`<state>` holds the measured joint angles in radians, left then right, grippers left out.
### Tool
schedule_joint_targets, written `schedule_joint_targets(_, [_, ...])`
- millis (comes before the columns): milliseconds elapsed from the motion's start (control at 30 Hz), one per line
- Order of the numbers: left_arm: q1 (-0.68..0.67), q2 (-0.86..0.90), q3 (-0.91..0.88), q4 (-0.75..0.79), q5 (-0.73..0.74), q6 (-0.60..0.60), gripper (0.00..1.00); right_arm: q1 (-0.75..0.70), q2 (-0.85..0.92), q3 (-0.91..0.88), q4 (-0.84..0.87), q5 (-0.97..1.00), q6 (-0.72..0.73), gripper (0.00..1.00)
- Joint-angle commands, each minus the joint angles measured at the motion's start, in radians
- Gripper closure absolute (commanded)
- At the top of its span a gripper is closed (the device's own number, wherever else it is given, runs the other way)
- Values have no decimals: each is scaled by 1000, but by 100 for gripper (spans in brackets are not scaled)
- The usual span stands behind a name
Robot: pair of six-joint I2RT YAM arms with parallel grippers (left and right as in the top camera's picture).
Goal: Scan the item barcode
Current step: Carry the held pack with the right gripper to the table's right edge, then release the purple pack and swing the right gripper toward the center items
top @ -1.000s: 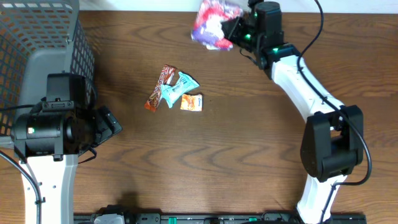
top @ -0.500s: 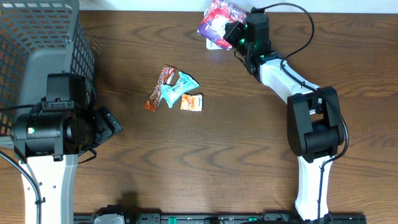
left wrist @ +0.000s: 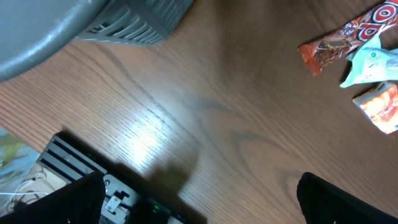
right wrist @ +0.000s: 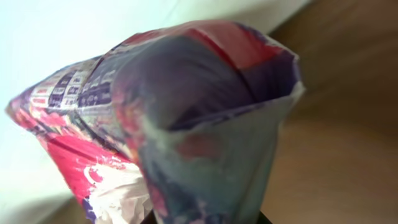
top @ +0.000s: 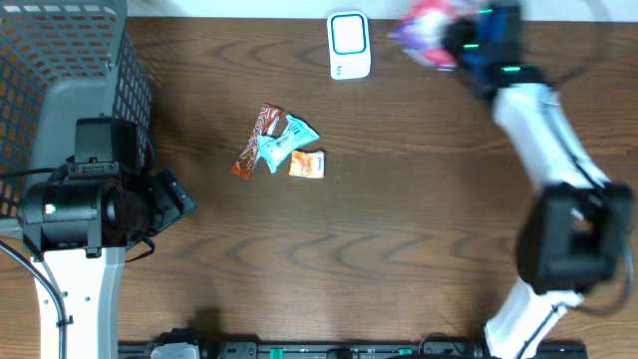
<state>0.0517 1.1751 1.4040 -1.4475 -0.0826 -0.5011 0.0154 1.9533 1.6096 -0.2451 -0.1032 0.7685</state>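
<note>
The item is a crinkled purple, pink and red snack bag, blurred at the table's far edge. My right gripper is shut on it. In the right wrist view the bag fills much of the frame and hides the fingers of the right gripper. No barcode is readable on it. A small white scanner-like device lies flat, left of the bag and apart from it. My left gripper hangs at the left by the basket, and in its wrist view the left gripper is open over bare wood.
A grey mesh basket fills the far left corner. Three small wrappers lie mid-table: brown-red, light blue, orange. The left wrist view shows the basket's base and a black rail along the front edge.
My right arm has swung to the right with the bag, uncovering the white device it was hovering over. The left arm and the wrappers have not moved.
</note>
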Motion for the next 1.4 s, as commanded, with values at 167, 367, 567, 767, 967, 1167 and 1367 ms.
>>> schedule_joint_targets(167, [5, 0, -3, -3, -15, -10, 2, -341, -101, 13, -337, 192, -44, 99])
schedule_joint_targets(367, [5, 0, -3, -3, -15, -9, 2, -527, -32, 13, -399, 191, -45, 99])
schedule_joint_targets(567, [5, 0, -3, -3, -16, -10, 2, -643, 79, 13, -382, 151, -51, 80])
schedule_joint_targets(767, [5, 0, -3, -3, -15, -9, 2, -681, 110, 15, -314, -79, -163, 31])
schedule_joint_targets(967, [5, 0, -3, -3, -16, -10, 2, -681, -21, 18, -320, -93, -183, 32])
schedule_joint_targets(1167, [5, 0, -3, -3, -15, -9, 2, -682, -123, 18, -363, -83, -183, 33])
schedule_joint_targets(1367, [5, 0, -3, -3, -15, -10, 2, -681, -137, 18, -431, -242, -259, 36])
